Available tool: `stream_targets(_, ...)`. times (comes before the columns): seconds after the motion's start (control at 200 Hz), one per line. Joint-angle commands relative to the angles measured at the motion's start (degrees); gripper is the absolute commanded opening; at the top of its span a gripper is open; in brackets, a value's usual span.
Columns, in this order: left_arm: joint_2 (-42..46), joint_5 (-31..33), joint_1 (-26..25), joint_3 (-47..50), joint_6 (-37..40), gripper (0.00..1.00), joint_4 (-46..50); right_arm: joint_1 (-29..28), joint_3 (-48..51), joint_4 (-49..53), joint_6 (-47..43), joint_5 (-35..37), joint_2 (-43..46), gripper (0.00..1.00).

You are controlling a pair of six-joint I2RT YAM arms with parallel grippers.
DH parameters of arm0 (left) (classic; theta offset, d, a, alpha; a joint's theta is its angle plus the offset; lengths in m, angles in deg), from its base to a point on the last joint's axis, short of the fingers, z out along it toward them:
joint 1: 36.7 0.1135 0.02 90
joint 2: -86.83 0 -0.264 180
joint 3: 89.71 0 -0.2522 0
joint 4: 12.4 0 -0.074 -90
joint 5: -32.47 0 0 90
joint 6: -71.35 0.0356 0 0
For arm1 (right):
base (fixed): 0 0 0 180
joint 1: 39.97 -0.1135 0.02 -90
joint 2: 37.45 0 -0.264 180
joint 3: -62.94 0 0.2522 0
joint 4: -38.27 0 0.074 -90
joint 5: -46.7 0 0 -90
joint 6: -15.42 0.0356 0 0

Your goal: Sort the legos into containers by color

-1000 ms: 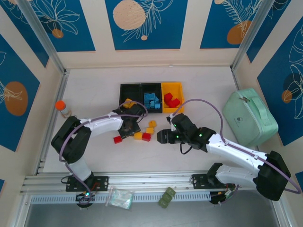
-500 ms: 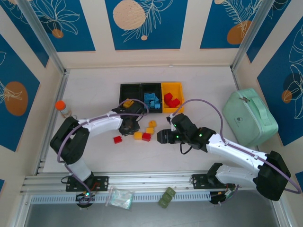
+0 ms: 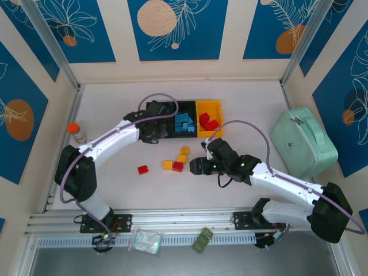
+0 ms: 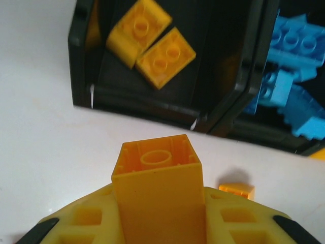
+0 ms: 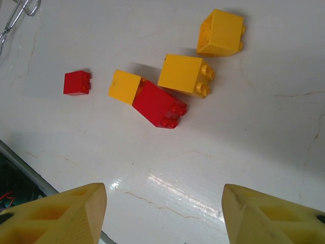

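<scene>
Held brick: yellow brick [image 4: 157, 188], lower centre of the left wrist view, hollow underside showing, clenched between the fingers [image 4: 76, 226] of the left gripper [image 4: 157, 229].
Its place: above bare table [image 4: 45, 152], just short of the front wall of the left black bin [image 4: 81, 61], not yet over the opening as far as could be judged.
Bins: two yellow bricks [image 4: 150, 48] lying in the left black bin; blue bricks [image 4: 297, 66] in the middle black bin [image 4: 256, 76]; red bricks [image 3: 208, 122] in the yellow-orange bin [image 3: 210, 105], upper centre of the top view.
Loose legos: five left on the table at centre frame, three yellow and two red; large red brick [image 5: 159, 104] touching a yellow neighbour [image 5: 125, 86]; small red brick [image 5: 77, 83] apart at the left.
Right gripper: right gripper [image 5: 165, 213] spread wide, nothing between the jaws, hanging over the table just right of that cluster.
Risk, early release: likely a drop onto the table or a bounce off the bin wall, caused by letting go before clearing the rim.
Risk, drift right: possibly a landing among the blue bricks, with the divider so near.
Risk, colour cue: yellow-orange bin easily mistaken for the yellow home.
Wrist views' gain: contents of the left black bin; which loose bricks touched.
Top view's gain: all three bins together; both grippers a short way apart.
</scene>
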Motion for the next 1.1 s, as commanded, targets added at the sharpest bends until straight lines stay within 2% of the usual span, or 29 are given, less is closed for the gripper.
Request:
stream_targets(0.0, -4.2, 1.3, 2.4, -4.7, 5.1, 0.24, 3.2, -0.4, -1.0, -0.3, 0.4, -0.1, -0.2, 0.62)
stream_targets(0.175, -12.1, 3.4, 4.9, -14.0, 8.6, 0.25, 4.0, -0.3, -1.2, 0.3, 0.4, 0.2, -0.4, 0.62)
stream_targets(0.375, -21.4, 2.5, 7.1, -23.6, 10.0, 0.26, 5.3, -0.1, -1.6, 1.3, 0.5, 0.8, -0.6, 0.62)
stream_targets(0.705, -31.3, -2.1, 9.0, -31.8, 9.9, 0.33, 5.5, 1.0, -3.9, 3.4, -0.1, 0.9, -1.9, 0.62)
stream_targets(0.785, -32.4, -2.5, 9.1, -32.8, 10.0, 0.37, 5.8, 1.1, -4.6, 3.5, -0.4, 0.8, -2.7, 0.62)
stream_targets(0.915, -31.7, -2.5, 9.1, -32.8, 10.1, 0.56, 5.9, 1.1, -5.5, 3.5, -0.7, 0.7, -3.9, 0.62)
stream_targets(1.096, -27.3, -3.6, 9.1, -30.3, 10.4, 0.59, 4.4, 1.0, -6.1, 3.4, -1.0, 0.6, -4.7, 0.62)
